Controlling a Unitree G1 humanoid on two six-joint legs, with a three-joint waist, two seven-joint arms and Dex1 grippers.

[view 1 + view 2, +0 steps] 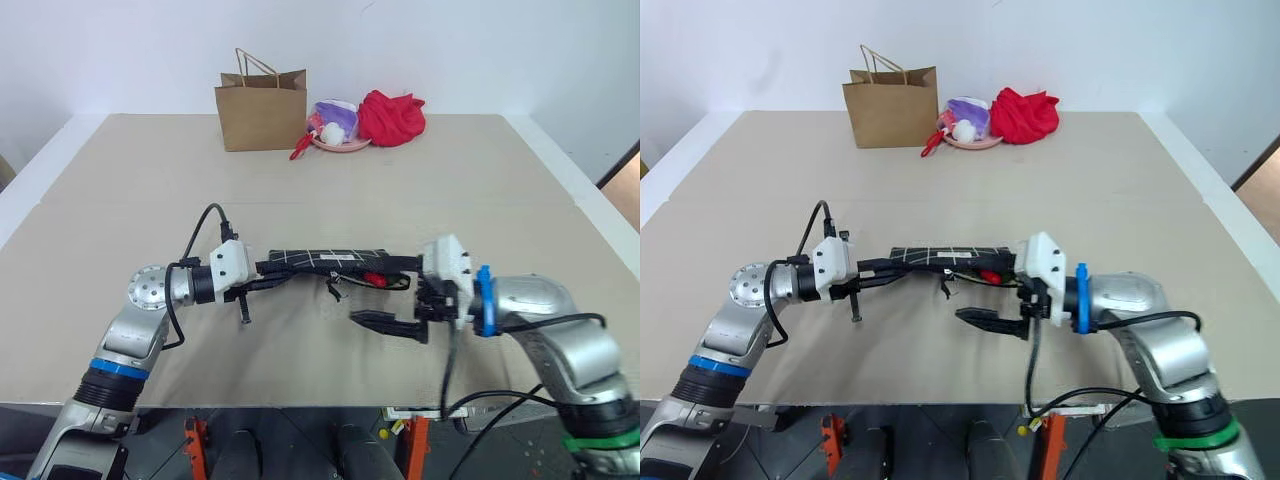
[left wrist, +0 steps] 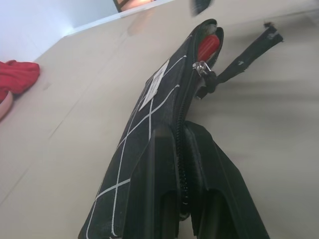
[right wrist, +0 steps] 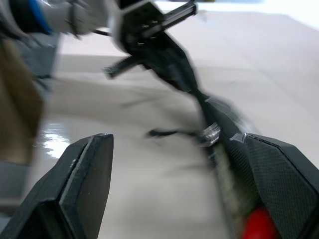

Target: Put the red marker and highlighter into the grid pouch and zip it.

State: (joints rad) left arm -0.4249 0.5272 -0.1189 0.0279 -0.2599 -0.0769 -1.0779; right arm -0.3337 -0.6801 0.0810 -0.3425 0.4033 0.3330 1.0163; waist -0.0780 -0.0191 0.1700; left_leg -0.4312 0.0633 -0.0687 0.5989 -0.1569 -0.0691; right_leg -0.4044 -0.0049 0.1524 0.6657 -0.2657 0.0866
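The grid pouch [image 1: 325, 259] is held off the table [image 1: 120, 190], stretched level between the 2 arms at the near middle of the work surface. The left gripper [image 1: 268, 270] is clenched on the pouch's left end; in the left wrist view its 2 black fingers [image 2: 154, 189] pinch the fabric on either side of the zipper line. The zipper pull [image 2: 200, 67] sits near the far end of the pouch, and the mouth there is still parted.

The red marker [image 1: 376, 280] lies inside the pouch at its right end, with its red body visible through the open mouth. The highlighter cannot be made out in any view.

The right gripper [image 1: 395, 295] is released, its jaws spread wide. 1 finger [image 1: 385, 322] hangs below the pouch, at 6 o'clock from the red marker, and the other lies along the pouch's right end. Whether that finger touches the fabric cannot be told.

At 12 o'clock from the pouch, at the far edge of the table, stands a brown paper bag [image 1: 262, 112]. Just beside it, at 3 o'clock, is a pink dish [image 1: 340, 143] holding small items, and next to that a crumpled red cloth [image 1: 392, 117].
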